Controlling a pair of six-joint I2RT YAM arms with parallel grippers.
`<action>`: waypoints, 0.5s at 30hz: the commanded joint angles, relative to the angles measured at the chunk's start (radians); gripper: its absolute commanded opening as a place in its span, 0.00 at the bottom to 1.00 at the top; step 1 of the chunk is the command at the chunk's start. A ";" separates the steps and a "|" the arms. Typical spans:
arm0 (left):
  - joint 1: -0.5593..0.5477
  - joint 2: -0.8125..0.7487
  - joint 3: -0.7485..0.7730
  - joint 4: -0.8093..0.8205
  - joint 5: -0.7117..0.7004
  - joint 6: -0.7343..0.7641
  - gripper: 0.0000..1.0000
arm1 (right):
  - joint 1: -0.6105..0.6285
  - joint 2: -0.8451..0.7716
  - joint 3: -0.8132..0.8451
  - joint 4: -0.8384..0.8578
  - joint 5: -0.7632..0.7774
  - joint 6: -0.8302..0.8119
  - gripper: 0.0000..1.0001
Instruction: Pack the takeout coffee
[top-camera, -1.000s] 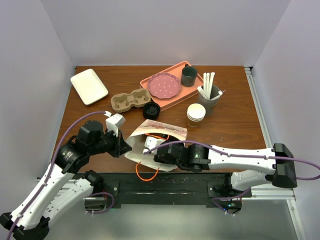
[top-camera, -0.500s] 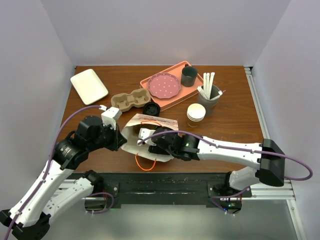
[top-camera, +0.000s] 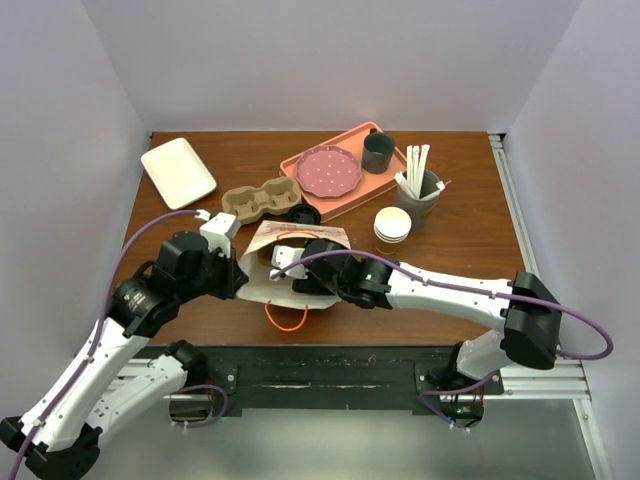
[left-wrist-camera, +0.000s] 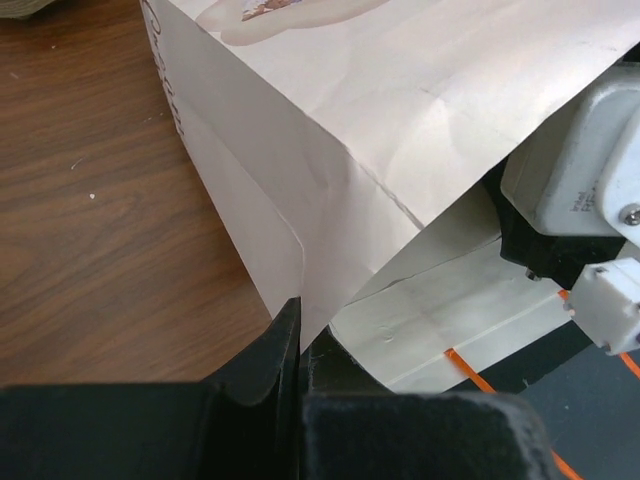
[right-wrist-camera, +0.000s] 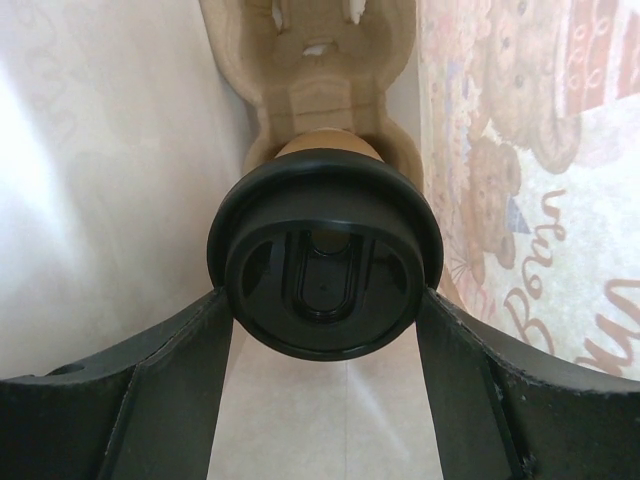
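The left pincer is closed tight on the folded edge of the white paper bag, which is held tilted over the wooden desk. The bag's printed panel faces up and its orange cord handle trails toward the near edge.

The right pincer reaches into the bag's mouth. Its jaws stand fairly wide, one finger on each side of the takeout coffee, touching the rim of its black sip lid. The brown cup body just shows behind the lid.

The bag's pale wall is on one side of the cup and a printed paper face on the other. The cup seems to be inside the bag, though the top view hides it.

A pulp cup carrier sits on the desk just beyond the bag.
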 joint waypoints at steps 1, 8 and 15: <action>0.000 0.003 -0.012 0.037 -0.039 -0.015 0.00 | -0.024 -0.015 0.010 0.058 0.008 -0.071 0.08; -0.001 0.005 -0.024 0.054 -0.034 0.005 0.00 | -0.026 0.019 0.043 0.045 0.040 -0.091 0.08; -0.003 0.008 -0.023 0.062 -0.037 0.040 0.00 | -0.026 0.051 0.071 -0.003 0.076 -0.101 0.08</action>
